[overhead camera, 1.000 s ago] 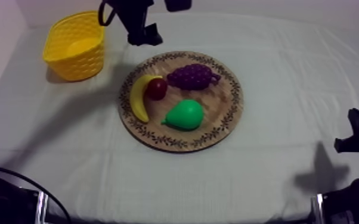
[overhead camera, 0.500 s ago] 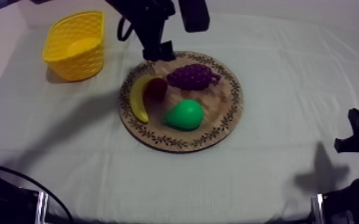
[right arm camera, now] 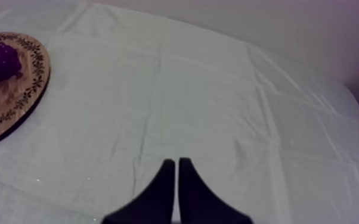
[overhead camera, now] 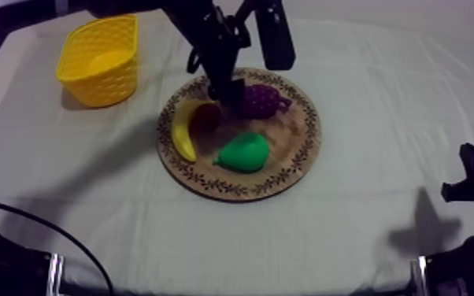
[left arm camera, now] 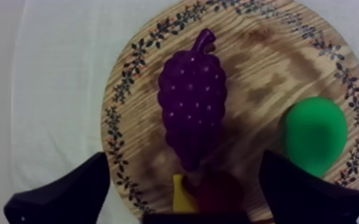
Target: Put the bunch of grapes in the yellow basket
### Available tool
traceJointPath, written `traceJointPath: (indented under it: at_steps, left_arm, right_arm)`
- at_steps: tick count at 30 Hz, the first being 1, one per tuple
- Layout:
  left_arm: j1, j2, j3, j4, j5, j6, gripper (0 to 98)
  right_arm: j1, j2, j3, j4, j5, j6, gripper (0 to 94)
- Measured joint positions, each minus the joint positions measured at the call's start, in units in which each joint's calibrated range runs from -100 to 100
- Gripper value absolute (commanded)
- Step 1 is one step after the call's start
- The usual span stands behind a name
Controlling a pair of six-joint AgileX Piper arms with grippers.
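Left end effector (left arm camera: 183,159), wide open, hovers over the grapes (left arm camera: 192,98); best lower squarely astride the bunch, then close.

Banana (overhead camera: 180,131), small red fruit (overhead camera: 206,118) crowd grapes (overhead camera: 264,100).

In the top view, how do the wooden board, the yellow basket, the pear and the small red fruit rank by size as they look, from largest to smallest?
1. wooden board
2. yellow basket, though it stands farther from the camera
3. pear
4. small red fruit
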Motion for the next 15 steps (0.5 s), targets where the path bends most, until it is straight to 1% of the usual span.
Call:
traceJointPath:
  at_steps: [4, 15]
  left_arm:
    - [0.25, 2.61, -1.82, 0.46, 0.06, -0.19, 95.8]
    - [0.59, 8.87, -8.49, 0.75, 2.53, 0.03, 96.0]
  right_arm:
    - [0.0, 0.0, 0.0, 0.0, 0.0, 0.0, 0.2]
    - [0.0, 0.0, 0.0, 0.0, 0.0, 0.0, 0.2]
